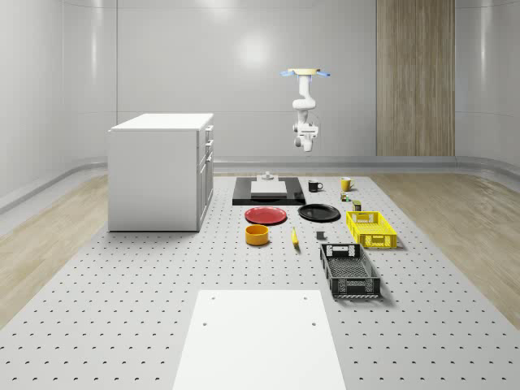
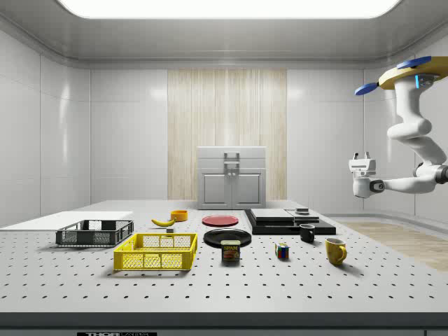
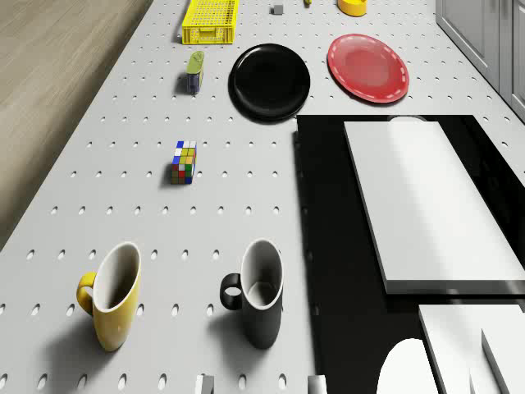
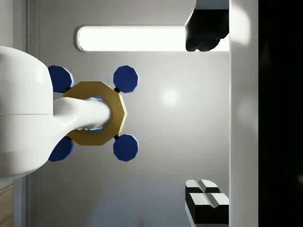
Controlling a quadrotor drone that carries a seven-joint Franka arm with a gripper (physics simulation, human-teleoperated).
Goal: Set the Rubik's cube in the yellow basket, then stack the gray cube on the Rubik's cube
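I have the drone [image 1: 306,73] hovering high over the far end of the table [image 1: 122,325], roughly above the black slab [image 1: 268,195] and the two mugs. The arm hangs below it. The gripper [image 2: 362,157] is well clear of everything on the table.

The gripper is turned upward. The wrist view looks past its tips [image 4: 207,118] at the drone's underside and the ceiling light. The fingers [image 4: 206,34] stand wide apart with nothing between them.

The Rubik's cube [image 3: 184,162] sits on bare table, apart from the yellow mug [image 3: 111,295] and black mug [image 3: 258,291] on one side and the can [image 3: 194,71] on the other. In the side view it lies far below the gripper and well to its left, towards the yellow basket [image 2: 155,260]. So the coming move has two parts as I judge it: swing the wrist over to face down, then carry the drone out over the Rubik's cube and lower.

The Rubik's cube has no long axis, so I'd square the fingers to a pair of opposite faces. There's only one arm, so there is nothing to choose there.

The yellow basket is empty, further along the same edge past the can. The gray cube [image 1: 320,236] rests on the table beside it, untouched. Neither step of the task has begun.
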